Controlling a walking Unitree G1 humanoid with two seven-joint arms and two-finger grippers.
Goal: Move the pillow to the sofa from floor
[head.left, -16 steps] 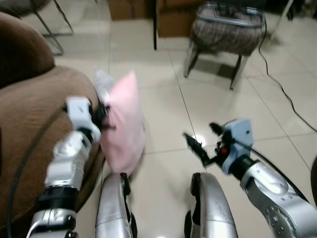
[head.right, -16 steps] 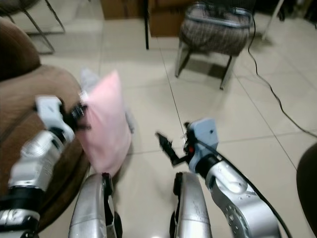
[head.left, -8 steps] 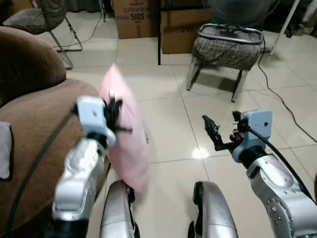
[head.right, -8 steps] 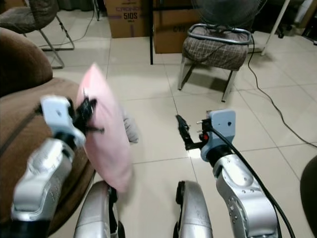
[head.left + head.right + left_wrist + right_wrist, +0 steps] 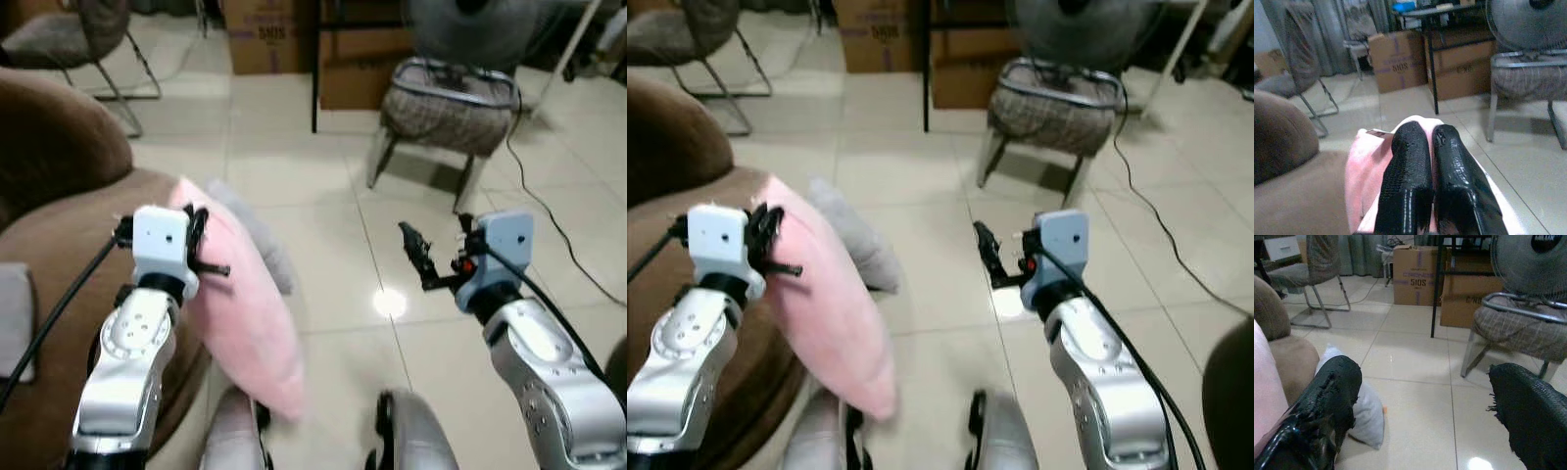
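Here our left gripper [image 5: 1425, 166] was pinched tight on the top edge of the pink pillow [image 5: 240, 313], with its two black fingers [image 5: 1405, 176] pressed close together. We held the pillow up off the floor, tilted, right beside the front edge of the brown sofa [image 5: 49, 245]. It did not lie on the seat yet; its low corner hung down near our legs. Our right gripper [image 5: 988, 257] was out in front over the shiny tiles [image 5: 323, 196], with its fingers spread wide and nothing in them. We thought the pillow was soft and light, because it sagged and bent where we pinched it. A soft thing like that can swing and flop, so a good place to hold it is a fat fold at the edge, the way we had it. The pink cloth looked a bit fuzzy, so we did not think it would slip much. A grey pillow [image 5: 852, 240] lay on the floor just behind the pink one, close to the sofa. The sofa seat was wide and round with room on top, and its big back [image 5: 59, 137] rose on the far left. Out past us stood a checked stool [image 5: 446, 98], boxes [image 5: 269, 34] and a black cable [image 5: 558, 186], all well apart from our arms, so the way over to the seat looked open.
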